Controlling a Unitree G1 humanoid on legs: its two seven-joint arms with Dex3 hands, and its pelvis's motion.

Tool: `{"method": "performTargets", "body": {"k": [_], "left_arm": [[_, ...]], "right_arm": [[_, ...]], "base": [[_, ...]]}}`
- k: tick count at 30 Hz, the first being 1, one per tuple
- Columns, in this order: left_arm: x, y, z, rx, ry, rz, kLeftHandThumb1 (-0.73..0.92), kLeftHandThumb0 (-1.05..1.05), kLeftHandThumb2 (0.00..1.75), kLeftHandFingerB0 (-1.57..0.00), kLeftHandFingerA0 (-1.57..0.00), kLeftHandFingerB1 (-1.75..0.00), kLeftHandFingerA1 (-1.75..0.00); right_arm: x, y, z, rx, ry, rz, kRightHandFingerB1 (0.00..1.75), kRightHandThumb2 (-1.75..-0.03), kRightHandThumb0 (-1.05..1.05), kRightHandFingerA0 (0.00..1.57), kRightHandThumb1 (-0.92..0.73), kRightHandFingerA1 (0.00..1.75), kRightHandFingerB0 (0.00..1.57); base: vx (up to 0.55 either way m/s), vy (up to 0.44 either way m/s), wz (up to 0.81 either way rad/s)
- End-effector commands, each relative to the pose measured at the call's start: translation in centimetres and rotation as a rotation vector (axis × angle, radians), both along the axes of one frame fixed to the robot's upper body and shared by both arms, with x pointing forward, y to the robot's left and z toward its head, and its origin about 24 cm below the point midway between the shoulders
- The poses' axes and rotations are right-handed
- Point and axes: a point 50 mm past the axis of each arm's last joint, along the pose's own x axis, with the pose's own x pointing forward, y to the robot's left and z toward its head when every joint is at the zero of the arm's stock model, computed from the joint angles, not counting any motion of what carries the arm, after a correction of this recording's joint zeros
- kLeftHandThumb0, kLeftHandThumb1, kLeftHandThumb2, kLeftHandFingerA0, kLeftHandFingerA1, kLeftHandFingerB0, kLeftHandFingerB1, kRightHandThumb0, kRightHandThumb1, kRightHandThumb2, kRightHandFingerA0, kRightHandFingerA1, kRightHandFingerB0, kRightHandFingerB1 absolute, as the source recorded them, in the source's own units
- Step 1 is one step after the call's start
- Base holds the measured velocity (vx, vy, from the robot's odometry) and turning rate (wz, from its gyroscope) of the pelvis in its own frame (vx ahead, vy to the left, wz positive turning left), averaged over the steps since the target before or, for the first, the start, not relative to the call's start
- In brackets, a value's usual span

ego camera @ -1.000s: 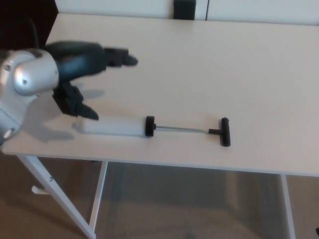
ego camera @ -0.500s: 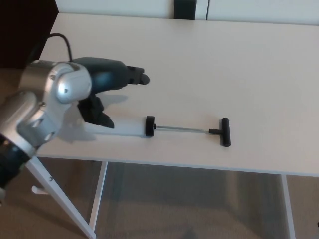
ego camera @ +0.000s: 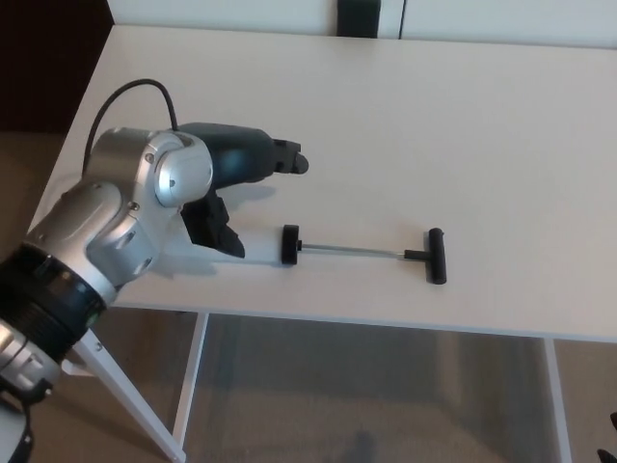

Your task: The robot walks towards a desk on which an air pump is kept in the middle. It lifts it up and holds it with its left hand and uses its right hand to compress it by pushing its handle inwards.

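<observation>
Your left hand (ego camera: 231, 188) hangs over the pale barrel of the air pump (ego camera: 289, 247), fingers spread wide and holding nothing: the upper fingers (ego camera: 289, 159) reach out past the far side of the barrel, the lower one (ego camera: 224, 236) points down at its near side, at or just above it. I judge you are at the grasp, not yet closed.

To do it well, bring the hand down until the barrel sits between the fingers, then close around the white tube itself, short of the black cap (ego camera: 290, 243) just to the hand's right. Keep clear of the thin rod (ego camera: 352, 251) beyond that cap; it has to slide freely. The rod runs further right, well away from the hand, to the black T-handle (ego camera: 436, 256), drawn fully out. Leave that end for your right hand, of which only the dark fingertips show at the lower right edge of the view.

The pump lies flat on the desk (ego camera: 434, 125), near its front edge. No containers are visible around the hand.
</observation>
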Motion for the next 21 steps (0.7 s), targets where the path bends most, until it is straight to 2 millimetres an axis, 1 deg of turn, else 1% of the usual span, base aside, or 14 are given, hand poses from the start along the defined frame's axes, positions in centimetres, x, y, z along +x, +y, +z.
{"method": "performTargets", "body": {"k": [1, 2, 7, 8, 9, 11, 12, 21], "left_arm": [[-0.1, 0.9, -1.4, 0.018, 0.032, 0.052, 0.43, -0.14, 0.55, -0.12, -0.16, -0.21, -0.33], [-0.1, 1.0, -1.4, 0.003, 0.037, 0.061, 0.45, -0.1, 0.54, -0.1, -0.1, -0.24, -0.32], [0.0, 1.4, -1.3, -0.012, 0.044, 0.073, 0.44, -0.12, 0.55, -0.1, -0.09, -0.24, -0.28], [0.0, 1.4, -1.4, -0.009, 0.043, 0.072, 0.46, -0.1, 0.9, 0.0, 0.0, -0.48, -0.49], [-0.1, 1.5, -1.6, 0.009, 0.044, 0.07, 0.45, -0.17, 0.55, -0.09, -0.1, -0.23, -0.28], [-0.2, 1.5, -1.8, 0.021, 0.046, 0.068, 0.45, -0.17, 0.55, -0.09, -0.1, -0.23, -0.28], [-0.2, 1.5, -2.2, 0.033, 0.048, 0.067, 0.43, -0.13, 0.89, 0.0, 0.0, -0.48, -0.49], [-0.5, 1.4, -3.5, 0.042, 0.076, 0.071, 0.45, -0.14, 0.9, 0.0, -0.02, -0.48, -0.5]], "right_arm": [[0.4, -0.4, 0.4, -0.006, -0.018, -0.017, 0.46, -0.93, -0.61, 0.34, -0.57, 0.54, 0.22], [0.5, -0.5, 0.5, -0.006, -0.021, -0.019, 0.46, -0.92, -0.61, 0.33, -0.57, 0.54, 0.23], [0.9, -0.5, 0.6, -0.007, -0.021, -0.029, 0.46, -0.94, -0.59, 0.34, -0.57, 0.55, 0.22], [0.9, -0.5, 0.6, -0.009, -0.017, -0.03, 0.46, -0.93, -0.62, 0.33, -0.58, 0.53, 0.23], [0.8, -0.5, 0.6, -0.011, -0.015, -0.028, 0.46, -0.93, -0.62, 0.34, -0.57, 0.54, 0.24], [0.8, -0.5, 0.5, -0.011, -0.015, -0.026, 0.46, -0.93, -0.62, 0.34, -0.57, 0.54, 0.24], [0.7, -0.4, 0.5, -0.01, -0.016, -0.026, 0.46, -0.93, -0.63, 0.34, -0.57, 0.54, 0.24], [0.6, -0.5, 0.5, -0.006, -0.017, -0.034, 0.46, -0.93, -0.62, 0.34, -0.58, 0.54, 0.24]], "base": [[0.0, 0.0, 0.0], [0.0, 0.0, 0.0], [0.0, 0.0, 0.0], [0.0, 0.0, 0.0], [0.0, 0.0, 0.0], [0.0, 0.0, 0.0], [0.0, 0.0, 0.0], [0.0, 0.0, 0.0]]}}
